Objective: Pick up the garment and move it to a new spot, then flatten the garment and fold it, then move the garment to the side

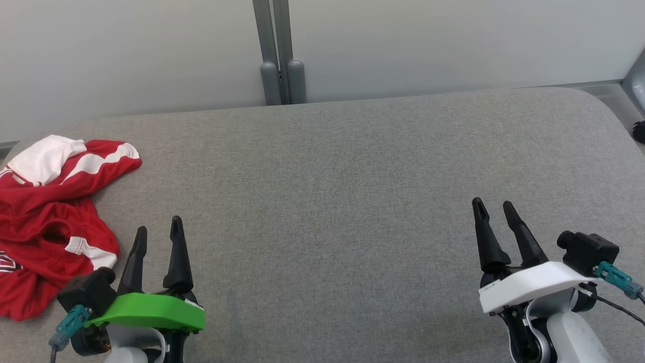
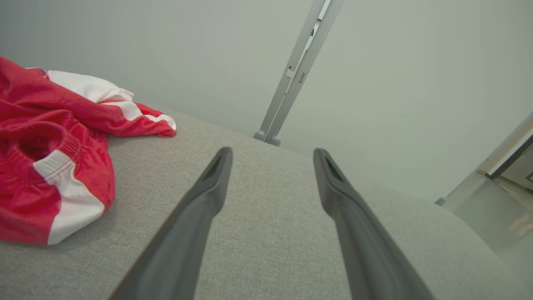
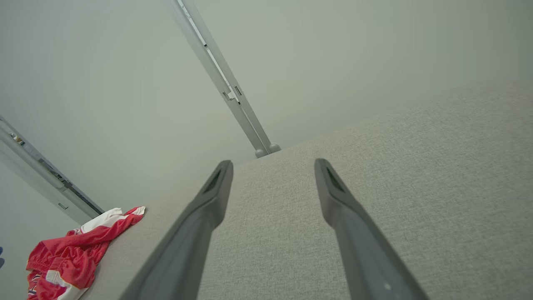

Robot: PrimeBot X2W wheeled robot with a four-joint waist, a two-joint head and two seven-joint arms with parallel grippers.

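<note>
A red garment with white stripes (image 1: 48,222) lies crumpled at the left edge of the grey padded table (image 1: 332,201). It also appears in the left wrist view as the garment (image 2: 46,146) and small at the lower left of the right wrist view as the garment (image 3: 70,254). My left gripper (image 1: 158,229) hovers open just right of the garment, apart from it, with nothing between its fingers. At the lower right, far from the cloth, my right gripper (image 1: 494,206) is open and empty as well.
A pale wall with a grey vertical post (image 1: 278,55) runs along the table's far edge. The table's rounded right corner (image 1: 604,106) drops to the floor, where a small dark object (image 1: 639,132) sits.
</note>
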